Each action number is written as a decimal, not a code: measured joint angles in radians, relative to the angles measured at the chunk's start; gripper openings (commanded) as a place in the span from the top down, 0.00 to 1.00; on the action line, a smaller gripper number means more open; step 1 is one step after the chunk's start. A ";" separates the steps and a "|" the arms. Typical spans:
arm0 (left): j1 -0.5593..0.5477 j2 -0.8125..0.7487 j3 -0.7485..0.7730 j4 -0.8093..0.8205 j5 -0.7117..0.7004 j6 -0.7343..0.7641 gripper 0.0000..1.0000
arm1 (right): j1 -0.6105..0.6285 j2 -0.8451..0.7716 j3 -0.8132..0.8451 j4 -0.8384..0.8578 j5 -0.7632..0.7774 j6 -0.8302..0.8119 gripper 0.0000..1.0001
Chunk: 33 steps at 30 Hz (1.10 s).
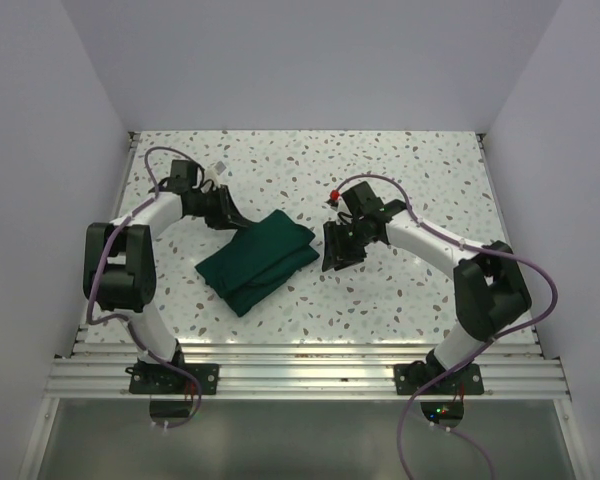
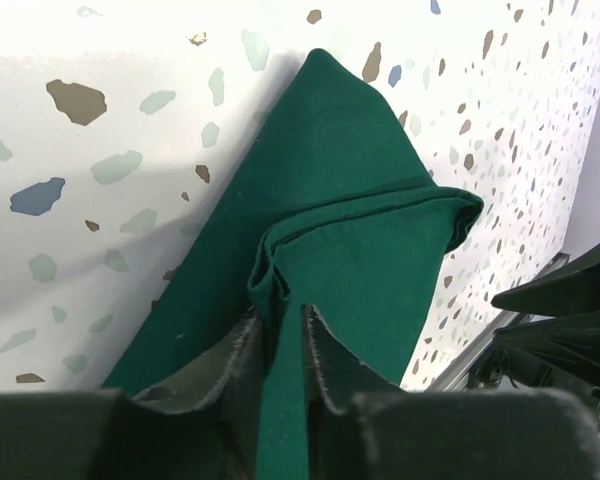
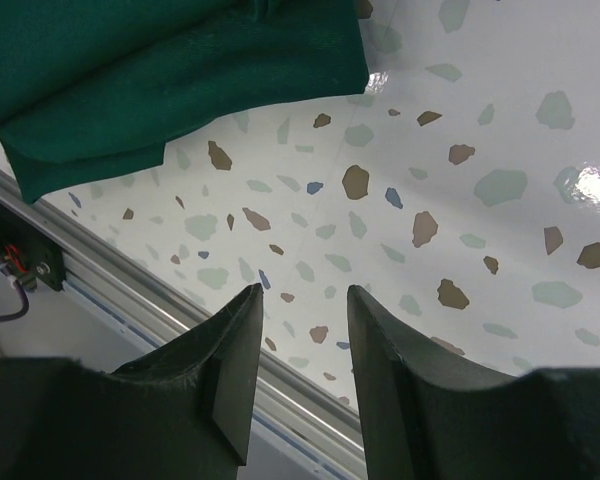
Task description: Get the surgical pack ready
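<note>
The surgical pack (image 1: 258, 260) is a dark green fabric bundle, folded, lying on the speckled white table left of centre. My left gripper (image 1: 235, 222) is at its far left corner. In the left wrist view the narrow gap of the gripper (image 2: 283, 320) is filled by a raised fold of the green cloth (image 2: 350, 200), pinched between the fingers. My right gripper (image 1: 335, 262) hovers just right of the bundle. In the right wrist view it (image 3: 305, 300) stands open over bare tabletop with nothing between its fingers, and the bundle's edge (image 3: 160, 70) lies beyond. No silver tray shows.
An aluminium rail (image 1: 310, 360) runs along the table's near edge and also shows below the right gripper as a rail (image 3: 130, 290). White walls close in the table on the left, right and back. The right arm's dark gripper (image 2: 570, 320) shows at the left wrist view's right edge.
</note>
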 measured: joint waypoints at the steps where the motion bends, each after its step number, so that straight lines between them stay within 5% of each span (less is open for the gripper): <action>1: 0.000 0.000 0.000 0.000 0.002 0.000 0.89 | 0.000 0.000 0.000 0.000 0.000 0.000 0.57; 3: 0.000 -0.002 0.000 0.000 0.006 -0.003 1.00 | 0.000 0.000 0.000 0.001 0.000 0.000 0.57; 10: -0.006 -0.076 -0.023 -0.009 0.016 -0.009 1.00 | -0.001 0.000 0.000 0.001 -0.009 0.005 0.57; 17: -0.129 -0.381 -0.167 -0.005 0.029 -0.111 1.00 | -0.027 0.000 0.018 -0.006 -0.024 0.023 0.57; 26: -0.448 -0.622 -0.357 0.028 0.037 -0.319 0.54 | -0.216 0.001 0.043 -0.018 -0.046 0.038 0.58; 33: -0.478 -0.717 -0.275 -0.103 -0.077 -0.314 0.32 | -0.249 0.056 0.119 -0.033 -0.103 0.079 0.55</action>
